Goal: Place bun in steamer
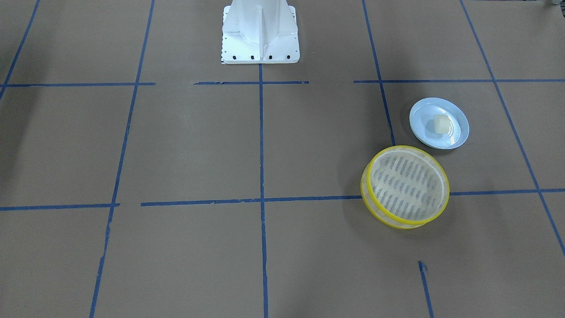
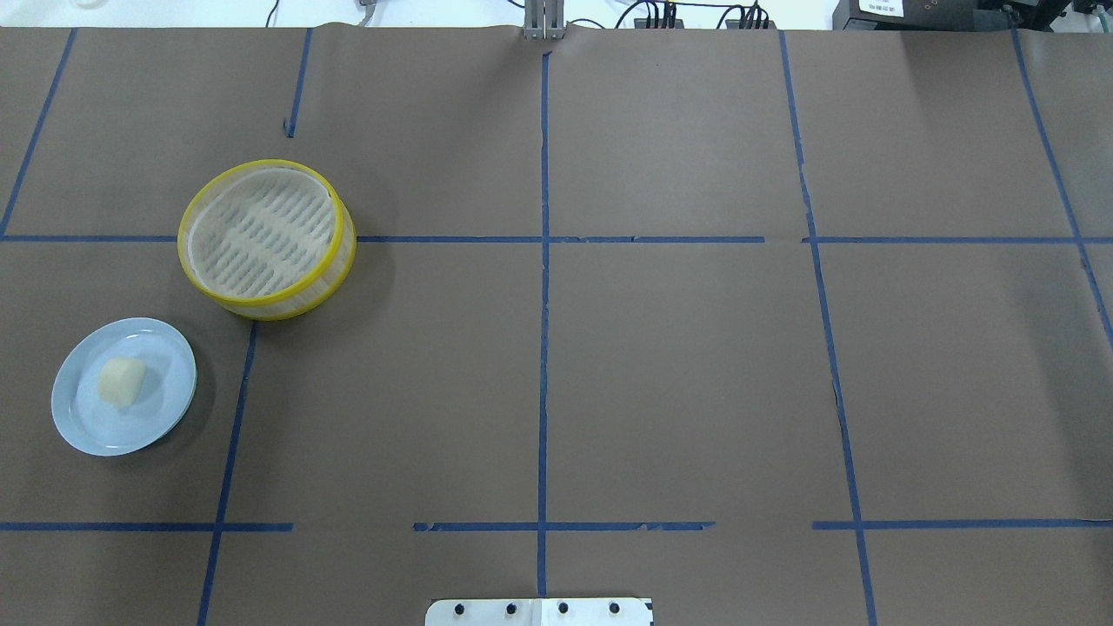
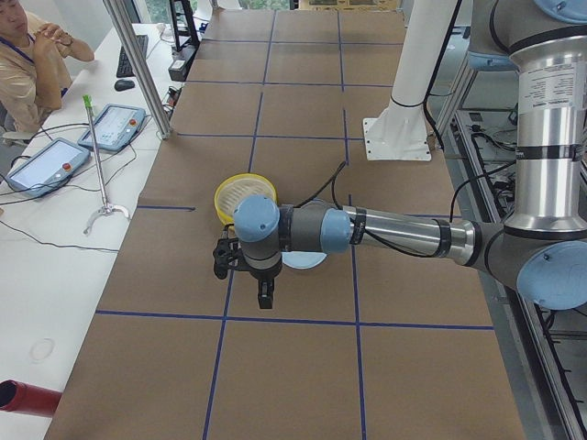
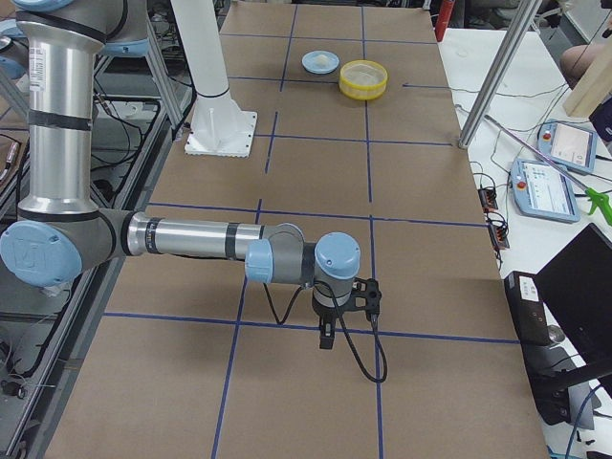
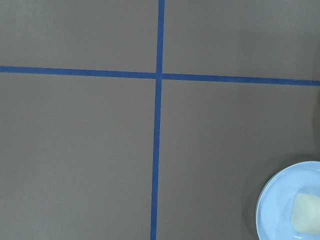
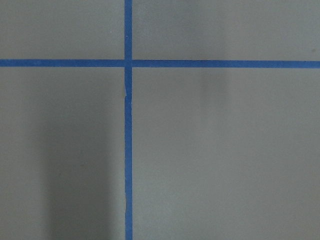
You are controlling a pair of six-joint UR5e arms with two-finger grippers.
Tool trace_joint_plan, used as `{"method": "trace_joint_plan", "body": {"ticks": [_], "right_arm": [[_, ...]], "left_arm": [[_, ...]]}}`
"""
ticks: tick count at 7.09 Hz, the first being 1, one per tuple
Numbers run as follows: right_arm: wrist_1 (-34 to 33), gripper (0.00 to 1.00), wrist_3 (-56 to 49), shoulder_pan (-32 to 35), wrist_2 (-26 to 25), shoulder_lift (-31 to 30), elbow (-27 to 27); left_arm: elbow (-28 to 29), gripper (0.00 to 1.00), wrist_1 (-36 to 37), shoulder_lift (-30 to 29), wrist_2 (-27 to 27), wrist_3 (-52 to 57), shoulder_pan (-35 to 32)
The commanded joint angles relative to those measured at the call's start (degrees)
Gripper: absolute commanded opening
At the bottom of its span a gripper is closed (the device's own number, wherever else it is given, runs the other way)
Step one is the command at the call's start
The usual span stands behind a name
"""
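Observation:
The cream-white bun (image 2: 121, 382) lies on a pale blue plate (image 2: 165, 356) at the table's left. It also shows in the front view (image 1: 440, 124) and at the lower right corner of the left wrist view (image 5: 306, 212). The yellow-rimmed steamer (image 2: 335, 269) stands empty just beyond the plate, close beside it in the front view (image 1: 399, 147). The left gripper (image 3: 264, 298) shows only in the exterior left view, hanging above the table near the plate; I cannot tell its state. The right gripper (image 4: 326, 337) shows only in the exterior right view, far from both; I cannot tell its state.
Brown paper with blue tape lines covers the table (image 2: 678, 365). The robot's white base (image 1: 260, 33) stands at the middle of the robot's edge. A metal post (image 3: 138, 64) and tablets (image 3: 115, 124) stand along the operators' side, where a person (image 3: 27, 55) sits.

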Motion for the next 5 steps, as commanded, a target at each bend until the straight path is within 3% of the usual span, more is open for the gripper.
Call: {"method": "trace_joint_plan", "body": {"ticks": [1,4,5], "right_arm": [[0.0,1.00,0.0,0.0,0.0,0.0,0.0],[0.0,1.00,0.0,0.0,0.0,0.0,0.0],[0.0,1.00,0.0,0.0,0.0,0.0,0.0]], "left_arm": [[0.3,1.00,-1.1,0.1,-0.7,0.2,-0.1],[0.1,1.00,-2.5,-0.5,-0.5,0.3,0.2],[0.7,1.00,-7.7,-0.4,-0.6,0.1,0.5]]}}
